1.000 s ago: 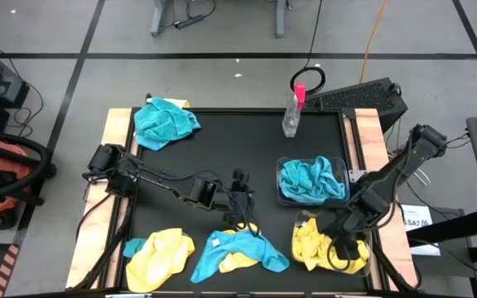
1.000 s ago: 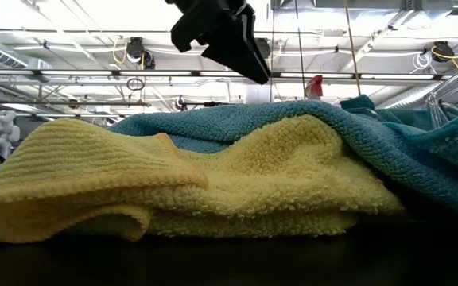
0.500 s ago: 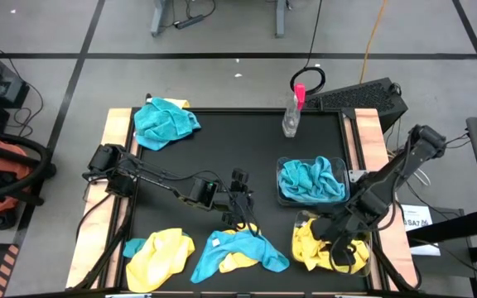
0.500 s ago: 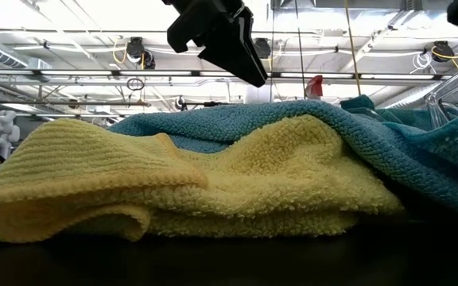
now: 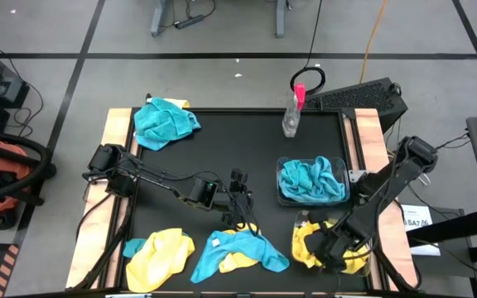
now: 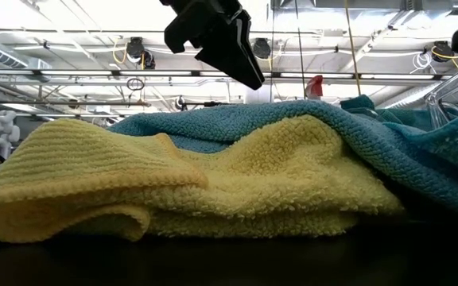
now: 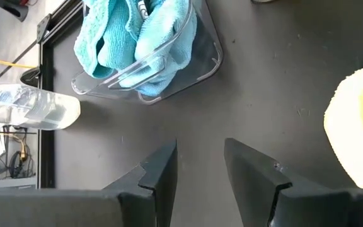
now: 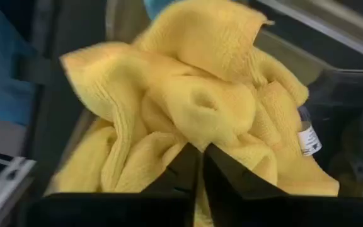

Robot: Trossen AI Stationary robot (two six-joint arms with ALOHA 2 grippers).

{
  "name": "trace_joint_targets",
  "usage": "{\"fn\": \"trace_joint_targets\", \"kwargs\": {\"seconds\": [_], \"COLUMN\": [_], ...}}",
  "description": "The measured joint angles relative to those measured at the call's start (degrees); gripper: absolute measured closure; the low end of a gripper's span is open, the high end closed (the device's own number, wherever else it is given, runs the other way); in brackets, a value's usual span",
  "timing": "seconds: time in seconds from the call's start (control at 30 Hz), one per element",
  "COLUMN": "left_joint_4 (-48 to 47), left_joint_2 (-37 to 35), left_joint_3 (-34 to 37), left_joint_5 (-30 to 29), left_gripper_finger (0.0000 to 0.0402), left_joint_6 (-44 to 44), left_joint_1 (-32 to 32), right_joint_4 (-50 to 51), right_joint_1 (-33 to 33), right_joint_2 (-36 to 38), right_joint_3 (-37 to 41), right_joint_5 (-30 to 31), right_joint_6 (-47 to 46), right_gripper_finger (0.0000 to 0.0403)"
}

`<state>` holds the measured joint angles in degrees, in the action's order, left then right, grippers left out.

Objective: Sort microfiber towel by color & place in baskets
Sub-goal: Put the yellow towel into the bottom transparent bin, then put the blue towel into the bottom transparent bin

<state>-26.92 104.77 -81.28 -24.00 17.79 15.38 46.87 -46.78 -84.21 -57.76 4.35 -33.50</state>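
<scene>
Right tool [image 8: 200, 165]: fingers pressed together, pinching a fold of the yellow towel [image 5: 309, 244] that fills the nearer basket [image 5: 300, 218] at the table's front right. Step in hand, by judgement: tucking or resettling that yellow towel in its tub. The next move calls for either letting go and lifting clear, or pushing the overhanging cloth inside the rim.

Left tool [image 5: 240, 209]: fingers spread, holding nothing, poised over the dark table [image 5: 222, 149] just above the mixed blue-and-yellow heap [image 5: 238, 251] (the likely next pick).

Farther basket [image 5: 281, 164]: holds blue towels [image 5: 310, 180], touching nothing of the yellow tub.

Unsorted: yellow towel with a blue edge [image 5: 160, 257] at front left; blue towel [image 5: 164, 122] at back left.

Obstructions: spray bottle with pink top [image 5: 292, 113] behind the blue basket, well apart from both arms; the heap's two colours overlap and need separating.
</scene>
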Motion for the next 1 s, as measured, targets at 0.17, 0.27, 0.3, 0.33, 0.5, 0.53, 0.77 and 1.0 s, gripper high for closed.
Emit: {"fn": "trace_joint_targets", "kwargs": {"seconds": [0.17,0.27,0.3,0.33,0.5,0.53,0.77,1.0], "left_joint_4": [-0.6,-1.5,-1.6,-1.7,-2.2,-2.2,-2.4,-2.8], "left_joint_2": [0.0,0.0,0.0,0.0,0.0,0.0,0.0,0.0], "left_joint_3": [0.0,0.0,0.0,0.0,0.0,0.0,0.0,0.0], "left_joint_5": [0.2,0.2,0.2,0.2,0.2,0.2,3.5,17.4], "left_gripper_finger": [0.0262,0.0262,0.0262,0.0262,0.0262,0.0262,0.0262,0.0262], "left_joint_6": [-1.0,-1.0,-1.0,-1.0,-1.0,-1.0,-1.2,-3.4], "left_joint_1": [0.1,0.4,0.6,0.8,1.5,1.6,2.7,3.9], "right_joint_4": [0.0,-0.1,-0.1,-0.1,0.6,1.1,2.8,2.8], "right_joint_1": [0.0,0.0,0.0,0.0,0.1,0.2,0.2,0.2], "right_joint_2": [-5.0,-7.1,-7.6,-8.0,-7.3,-6.5,1.5,9.8], "right_joint_3": [0.0,-0.1,-0.1,-0.1,-0.1,-0.1,0.0,0.0], "right_joint_5": [0.1,0.1,0.1,0.1,0.0,-0.1,-0.1,1.3], "right_joint_6": [1.4,1.7,1.7,1.9,2.0,1.7,-1.8,-3.9], "right_gripper_finger": [0.0397,0.0389,0.0387,0.0384,0.0373,0.0371,0.033,0.0254]}}
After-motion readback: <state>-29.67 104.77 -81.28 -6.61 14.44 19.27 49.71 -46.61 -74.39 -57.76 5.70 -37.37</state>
